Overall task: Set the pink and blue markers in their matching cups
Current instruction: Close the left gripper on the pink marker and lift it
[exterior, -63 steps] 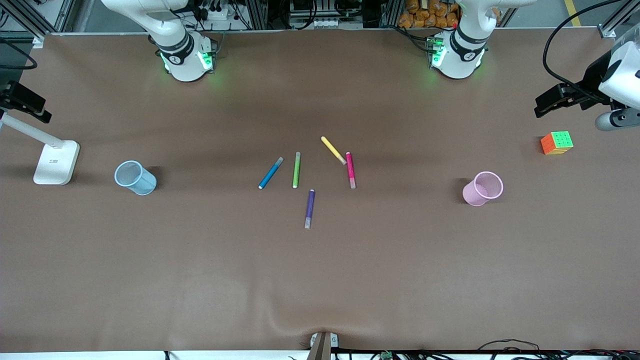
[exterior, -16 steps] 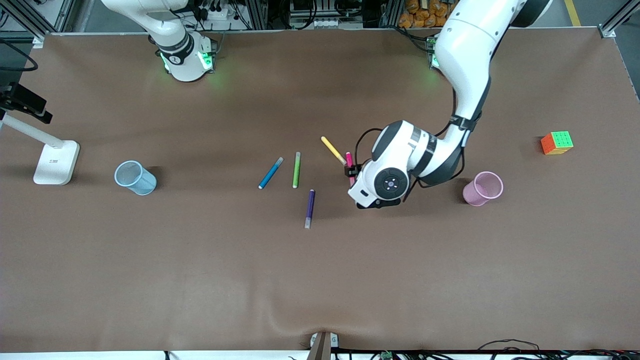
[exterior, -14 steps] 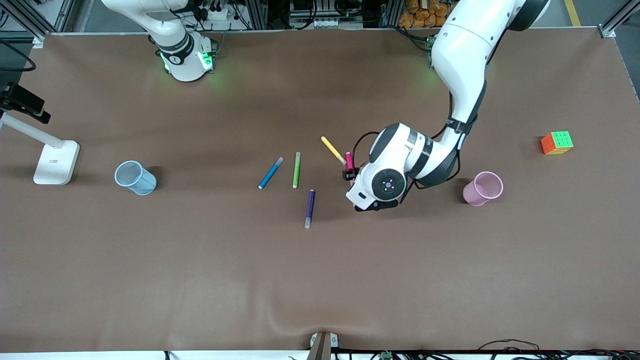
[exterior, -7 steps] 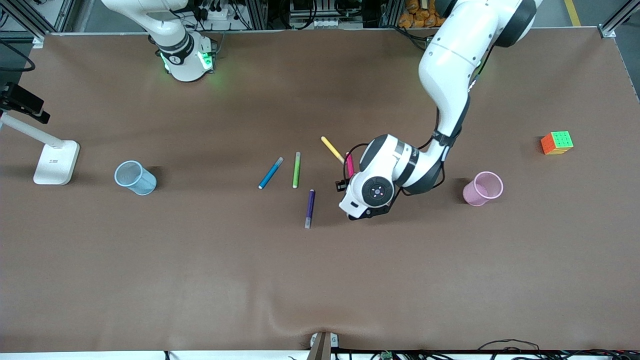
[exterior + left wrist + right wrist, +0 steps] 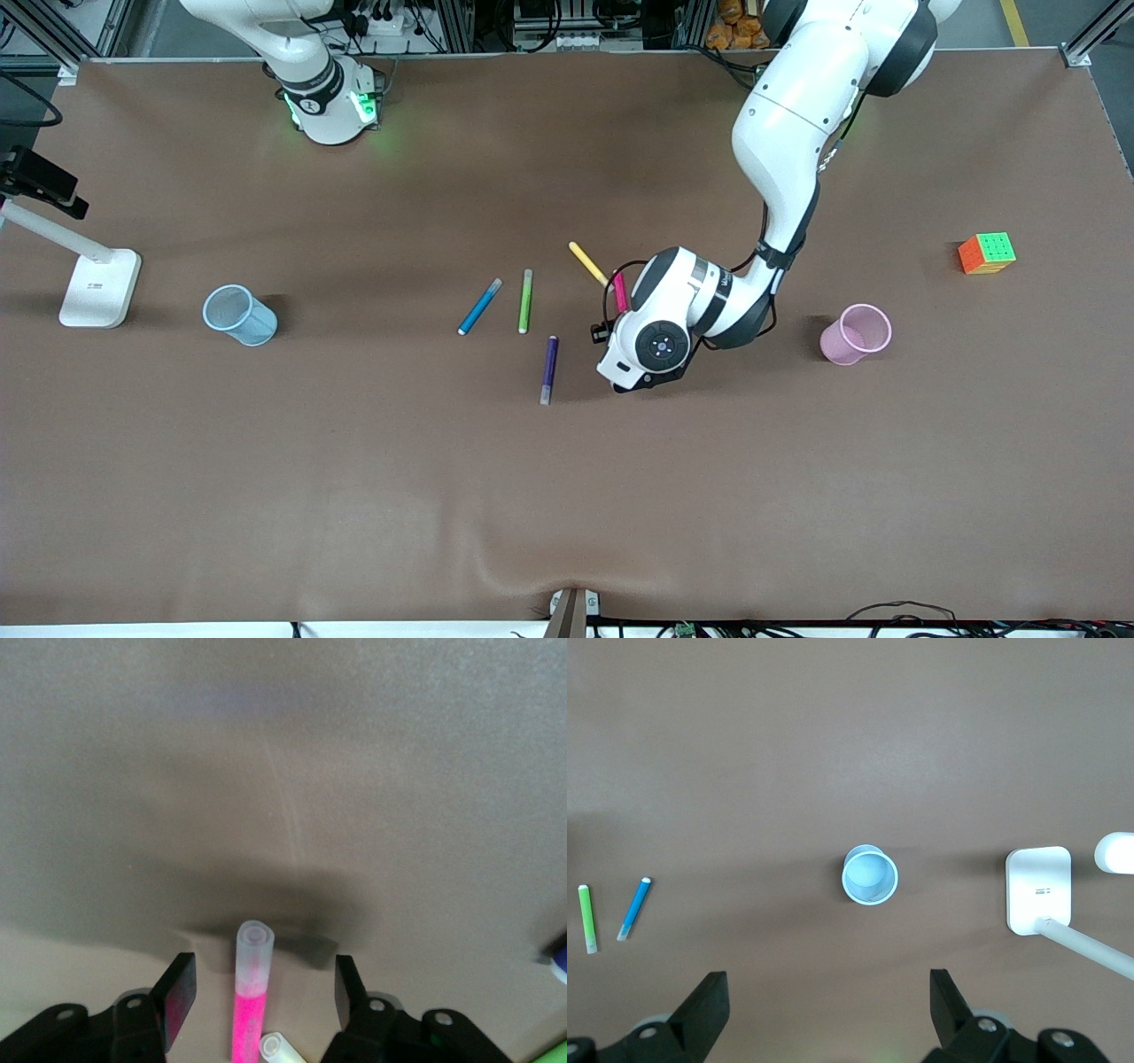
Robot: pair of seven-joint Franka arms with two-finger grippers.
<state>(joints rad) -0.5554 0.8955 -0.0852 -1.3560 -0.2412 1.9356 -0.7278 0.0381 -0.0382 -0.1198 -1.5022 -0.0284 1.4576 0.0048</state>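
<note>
The pink marker lies on the table among the other pens, half hidden under my left wrist. In the left wrist view its pale end lies between the open fingers of my left gripper, one on each side, neither touching it. The blue marker lies flat, toward the right arm's end from the green pen. The light blue cup stands near the right arm's end, the pink cup near the left arm's end. My right gripper is open and empty, high over the blue cup.
A green pen, a yellow pen and a purple pen lie around the markers. The yellow pen's pale end lies right beside the pink marker. A white lamp base stands by the blue cup. A colour cube sits past the pink cup.
My left arm has swung in from the table's end, come down over the pink marker and edged toward the purple pen. Nothing on the table has moved.
</note>
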